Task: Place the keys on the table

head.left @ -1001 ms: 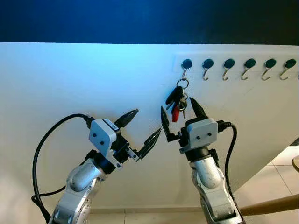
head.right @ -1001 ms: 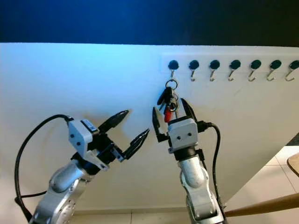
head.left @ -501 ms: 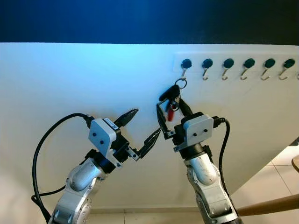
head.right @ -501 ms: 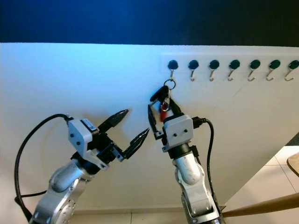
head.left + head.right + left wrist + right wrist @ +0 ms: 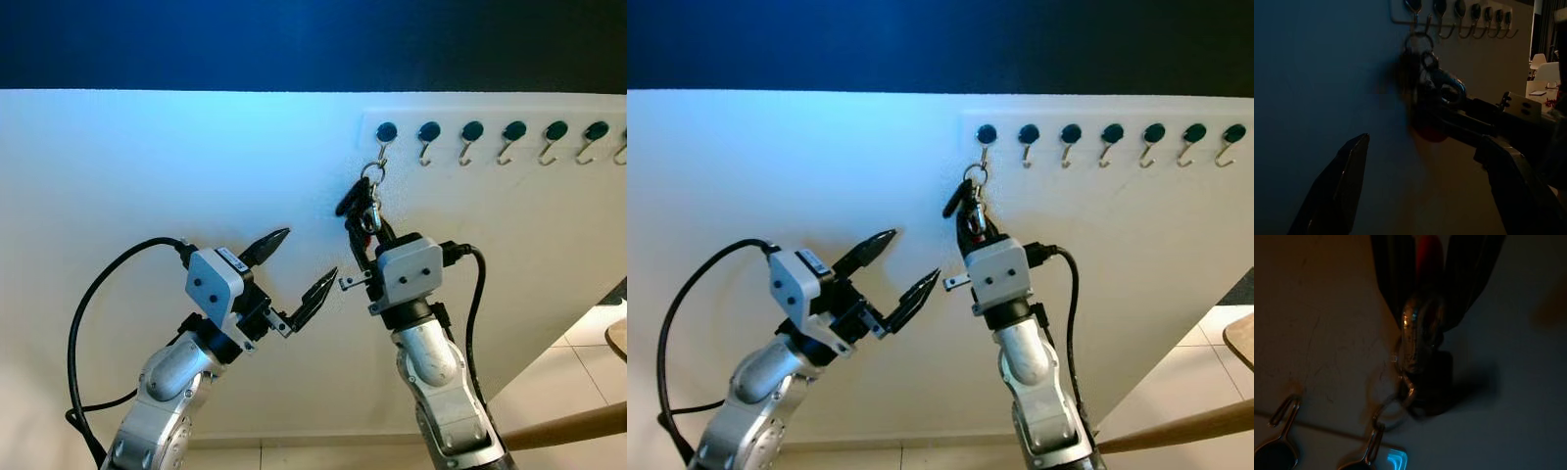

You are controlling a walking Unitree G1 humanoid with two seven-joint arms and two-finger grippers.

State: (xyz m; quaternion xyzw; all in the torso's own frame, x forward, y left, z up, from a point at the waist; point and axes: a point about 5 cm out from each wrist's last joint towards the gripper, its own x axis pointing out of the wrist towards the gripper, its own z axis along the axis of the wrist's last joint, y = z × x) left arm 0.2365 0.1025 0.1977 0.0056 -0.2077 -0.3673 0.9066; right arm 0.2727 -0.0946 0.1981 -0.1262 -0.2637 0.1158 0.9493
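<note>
A bunch of keys (image 5: 355, 200) with a black fob and a red tag hangs by its ring from the leftmost hook (image 5: 384, 145) on the white wall. My right gripper (image 5: 363, 225) reaches up from below and is shut on the lower part of the bunch. In the right wrist view the two fingers (image 5: 1396, 274) pinch the red tag (image 5: 1429, 248) and a silver clip (image 5: 1413, 338). My left gripper (image 5: 309, 254) is held open to the left of the keys, apart from them, with nothing between its fingers (image 5: 1347, 181).
A row of several metal hooks (image 5: 509, 142) runs right along a white rail. A wooden edge (image 5: 573, 429) crosses the lower right corner above a tiled floor (image 5: 588, 377). A dark blue band tops the wall.
My right gripper has risen towards the hook and shut on the keys, which it earlier only flanked with open fingers. The bunch now leans left. The left arm has stayed put.
</note>
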